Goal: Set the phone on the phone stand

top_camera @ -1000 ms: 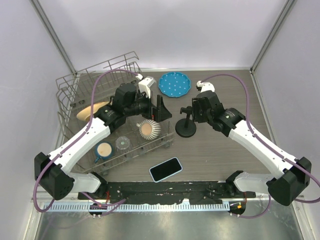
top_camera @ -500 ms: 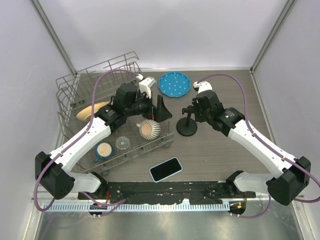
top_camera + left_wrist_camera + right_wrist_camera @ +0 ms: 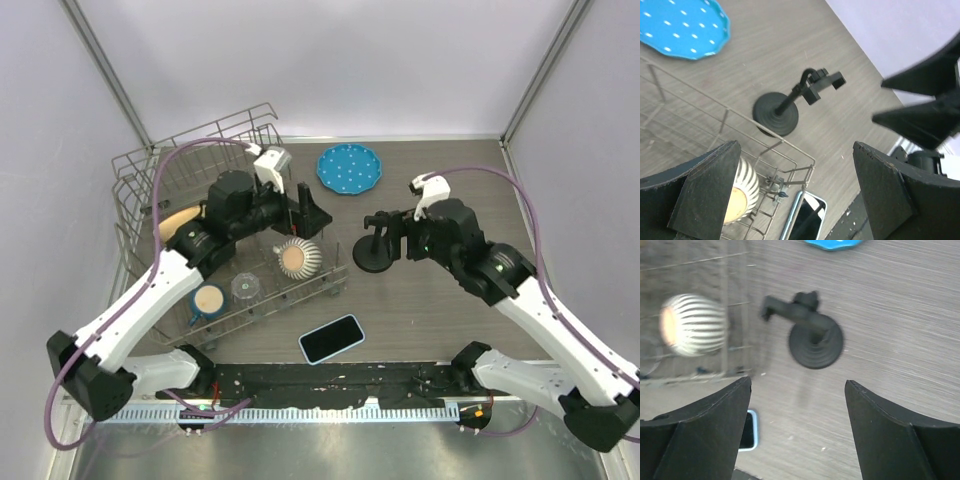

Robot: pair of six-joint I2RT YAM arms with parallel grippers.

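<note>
The phone (image 3: pixel 331 339) lies flat on the table near the front edge, dark screen up with a light blue rim; it also shows in the wrist views as phone (image 3: pixel 807 220) and phone (image 3: pixel 747 437). The black phone stand (image 3: pixel 373 256) stands upright mid-table, its cradle empty, also seen as phone stand (image 3: pixel 776 115) and phone stand (image 3: pixel 816 345). My right gripper (image 3: pixel 396 236) hovers just right of the stand, open and empty (image 3: pixel 797 382). Over the rack's right end, left of the stand, my left gripper (image 3: pixel 305 212) is wide open and empty (image 3: pixel 795 147).
A wire dish rack (image 3: pixel 150 190) fills the left side, holding a striped cup (image 3: pixel 298 258), a mug (image 3: pixel 208 298), a small glass (image 3: pixel 245 287) and a tan utensil (image 3: pixel 180 218). A blue dotted plate (image 3: pixel 349 167) lies behind the stand.
My right gripper has opened and drawn back to the right, off the stand's cradle. The left arm has pulled a little to the left. Phone and stand have stayed put.
</note>
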